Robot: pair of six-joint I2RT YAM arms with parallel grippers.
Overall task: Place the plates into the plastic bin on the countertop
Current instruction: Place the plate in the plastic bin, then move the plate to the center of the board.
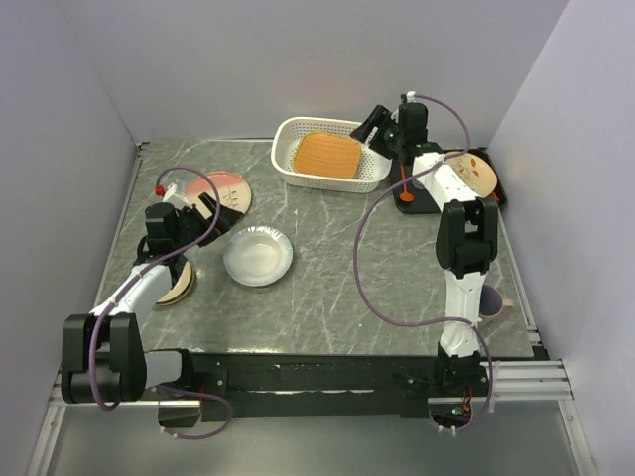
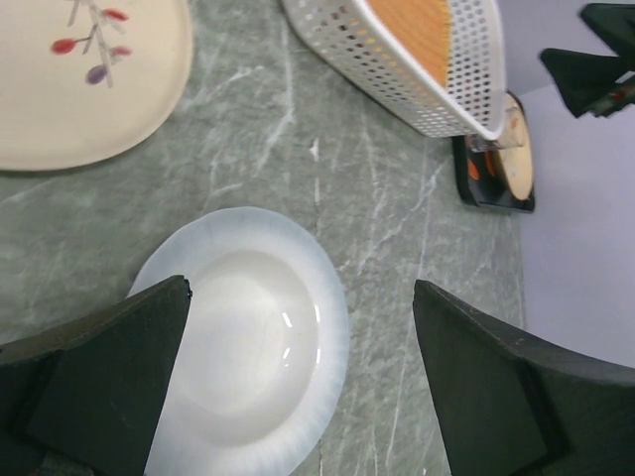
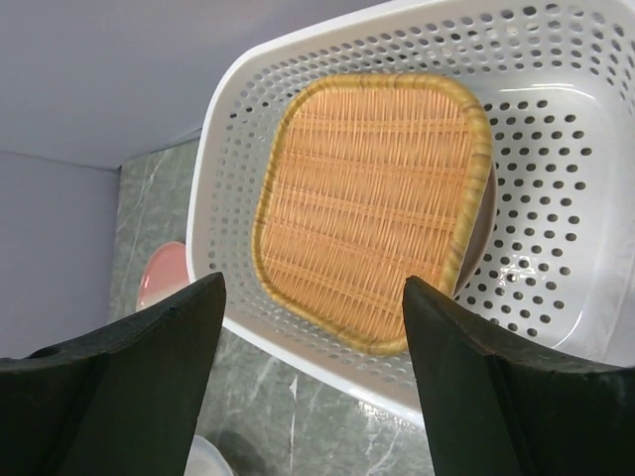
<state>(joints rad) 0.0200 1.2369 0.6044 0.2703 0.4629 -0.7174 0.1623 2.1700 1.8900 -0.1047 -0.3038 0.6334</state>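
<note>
Spread wide, my left gripper (image 2: pixel 303 297) is hanging above the white plate (image 2: pixel 248 347): stiff, glossy, likely slippery and breakable, best pinched at its rim. My right gripper (image 3: pixel 314 288) is hovering parted over the orange plate (image 3: pixel 367 198) in the plastic bin (image 3: pixel 556 178).
</note>
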